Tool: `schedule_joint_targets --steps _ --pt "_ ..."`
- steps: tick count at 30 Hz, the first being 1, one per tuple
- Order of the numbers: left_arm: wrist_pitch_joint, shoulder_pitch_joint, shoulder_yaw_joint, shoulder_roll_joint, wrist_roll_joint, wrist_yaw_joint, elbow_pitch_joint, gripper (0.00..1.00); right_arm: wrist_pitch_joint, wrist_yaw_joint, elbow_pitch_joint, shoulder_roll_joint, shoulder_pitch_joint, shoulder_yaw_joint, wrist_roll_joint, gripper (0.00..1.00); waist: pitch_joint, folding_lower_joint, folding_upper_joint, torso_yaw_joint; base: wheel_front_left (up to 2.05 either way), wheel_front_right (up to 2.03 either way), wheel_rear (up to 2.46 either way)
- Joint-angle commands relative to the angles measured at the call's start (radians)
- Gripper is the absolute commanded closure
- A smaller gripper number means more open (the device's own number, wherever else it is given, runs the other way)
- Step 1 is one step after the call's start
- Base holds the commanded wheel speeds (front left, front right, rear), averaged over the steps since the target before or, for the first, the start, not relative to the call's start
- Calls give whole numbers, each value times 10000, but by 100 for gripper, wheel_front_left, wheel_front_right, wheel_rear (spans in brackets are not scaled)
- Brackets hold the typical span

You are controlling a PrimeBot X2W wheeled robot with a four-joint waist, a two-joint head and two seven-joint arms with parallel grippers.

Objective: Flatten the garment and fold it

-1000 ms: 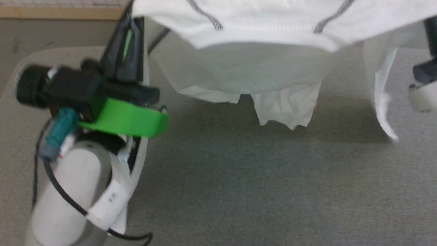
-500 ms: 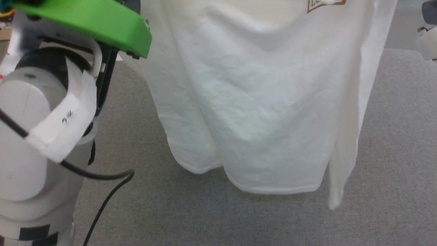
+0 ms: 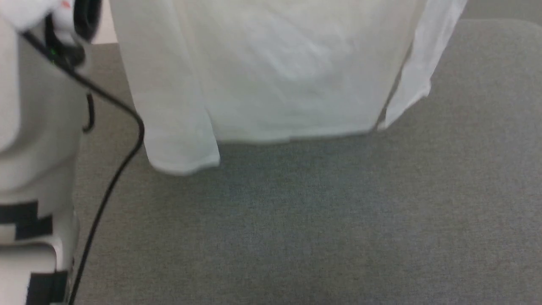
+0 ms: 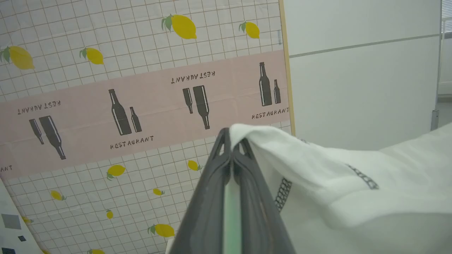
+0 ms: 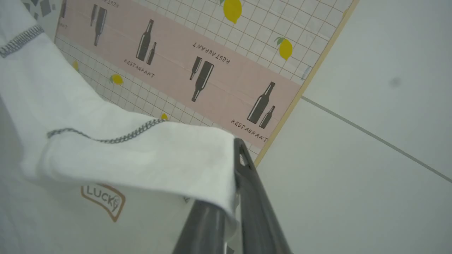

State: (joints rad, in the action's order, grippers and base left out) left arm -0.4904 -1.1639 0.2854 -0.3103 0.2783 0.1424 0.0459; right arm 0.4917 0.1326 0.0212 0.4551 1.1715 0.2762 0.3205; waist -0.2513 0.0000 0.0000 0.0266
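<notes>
White "LUCKY" garment (image 3: 275, 72) hangs clamped by left end effector (image 4: 231, 137) and right end effector (image 5: 238, 151) before "RESTAURANT" backdrop (image 4: 141, 106).

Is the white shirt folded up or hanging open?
Hanging open, not folded. The garment is pinched at its top by the left hand and right hand; its bottom edge hangs loose.

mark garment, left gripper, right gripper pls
garment (image 3: 275, 76), head view, middle of the hanging white panel.
left gripper (image 4: 232, 146), left wrist view, between the shut fingertips pinching the cloth edge.
right gripper (image 5: 236, 158), right wrist view, at the fingertips, cloth draped over one finger.
</notes>
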Motion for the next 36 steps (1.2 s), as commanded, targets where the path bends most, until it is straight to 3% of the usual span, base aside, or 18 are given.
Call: schedule_joint_targets --steps 1,5,10,21,28,36 --pt "158 -642 -24 75 -201 91 -359 100 -97 -19 -371 -82 613 105 -161 100 -1174 0 0 164 0 0 0" --pt "874 -2351 -107 289 -746 415 -1686 100 -550 -19 -1646 -247 2399 407 -696 100 -2248 0 0 78 0 0 0" --pt "2521 -3838 -189 745 -1292 1042 -3210 100 -1621 -19 -3219 -512 4130 910 -1496 100 -3157 0 0 -195 0 0 0" --pt "5530 -4460 26 906 -1921 1601 -5019 100 -3808 -19 -5370 -118 5322 2328 -2674 100 -4408 0 0 -739 0 0 0" --pt "6395 -3725 37 707 -1688 1387 -4898 100 -4594 -19 -5402 401 5010 3199 -2063 100 -4755 0 0 -809 0 0 0" --pt "6097 -1509 418 338 -1326 902 -2809 100 -4897 -19 -3187 1698 3149 3511 -430 100 -4293 0 0 -766 0 0 0"
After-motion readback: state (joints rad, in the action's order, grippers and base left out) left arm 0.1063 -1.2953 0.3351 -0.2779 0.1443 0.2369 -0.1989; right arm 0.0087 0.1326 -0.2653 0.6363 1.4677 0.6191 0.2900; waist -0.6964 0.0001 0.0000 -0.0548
